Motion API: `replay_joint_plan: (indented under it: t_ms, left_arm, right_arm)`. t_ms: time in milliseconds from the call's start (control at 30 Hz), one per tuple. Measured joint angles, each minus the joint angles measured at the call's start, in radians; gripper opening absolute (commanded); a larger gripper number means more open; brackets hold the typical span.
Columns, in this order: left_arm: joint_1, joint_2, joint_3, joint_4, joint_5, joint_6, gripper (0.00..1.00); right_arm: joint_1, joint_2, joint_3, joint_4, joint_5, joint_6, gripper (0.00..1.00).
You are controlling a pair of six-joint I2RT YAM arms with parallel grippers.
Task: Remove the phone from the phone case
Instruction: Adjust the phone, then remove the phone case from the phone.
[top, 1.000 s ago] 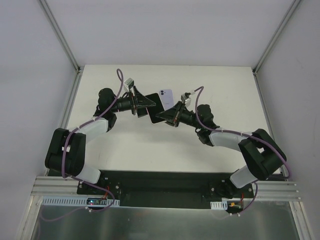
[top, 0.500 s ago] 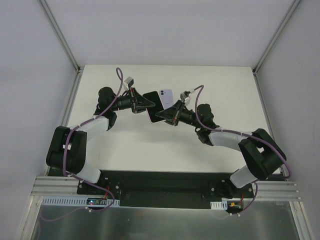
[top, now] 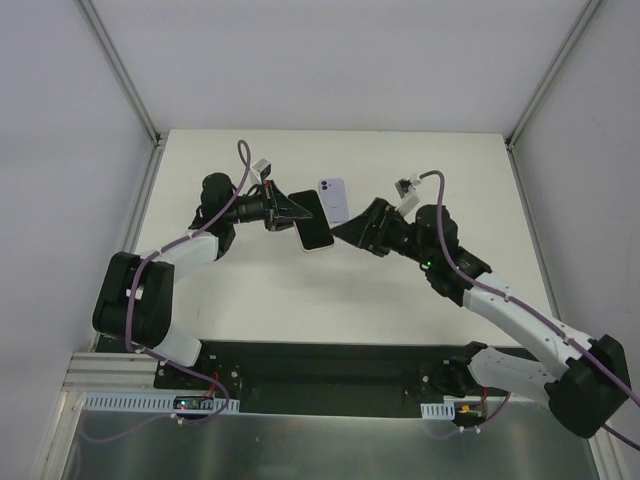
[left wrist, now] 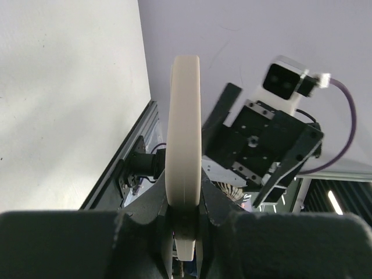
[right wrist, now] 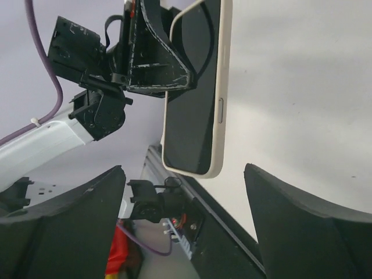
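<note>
The phone (top: pixel 314 222), with a dark screen and a cream rim, hangs above the table, clamped at its far-left end by my shut left gripper (top: pixel 293 211). In the left wrist view it stands edge-on (left wrist: pixel 184 133) between the jaws of the left gripper (left wrist: pixel 185 203). My right gripper (top: pixel 352 228) is open, just right of the phone and clear of it. Its wrist view shows the phone (right wrist: pixel 192 104) ahead of the spread right gripper (right wrist: pixel 185 174). A lilac slab with a camera corner (top: pixel 333 200) lies flat on the table behind; whether it is the phone case I cannot tell.
The white table (top: pixel 440 180) is bounded by metal frame posts at the back corners (top: pixel 155 135) and grey walls. A black base rail (top: pixel 320 365) runs along the near edge, where both arms are mounted.
My right gripper has let go of the phone, opened wide and drawn back to the right. My left gripper has shut on the phone's left end and now holds it alone.
</note>
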Motion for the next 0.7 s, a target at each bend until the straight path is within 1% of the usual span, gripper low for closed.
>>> replay_joint_plan:
  t_ms: [100, 300, 467, 700]
  left_arm:
    - [0.0, -0.001, 0.012, -0.023, 0.0, 0.018, 0.0]
    - [0.0, -0.013, 0.039, -0.051, -0.002, 0.031, 0.0]
    - [0.0, -0.031, 0.045, -0.08, -0.002, 0.049, 0.0]
    - [0.0, -0.034, 0.045, -0.105, -0.002, 0.068, 0.0]
  right_arm:
    - [0.0, -0.078, 0.058, -0.15, 0.071, -0.094, 0.85]
    - [0.004, -0.067, 0.095, -0.307, 0.119, -0.175, 0.84]
    - [0.008, -0.035, 0.097, -0.385, 0.143, -0.206, 0.83]
    - [0.018, -0.02, 0.127, -0.408, 0.153, -0.224, 0.83]
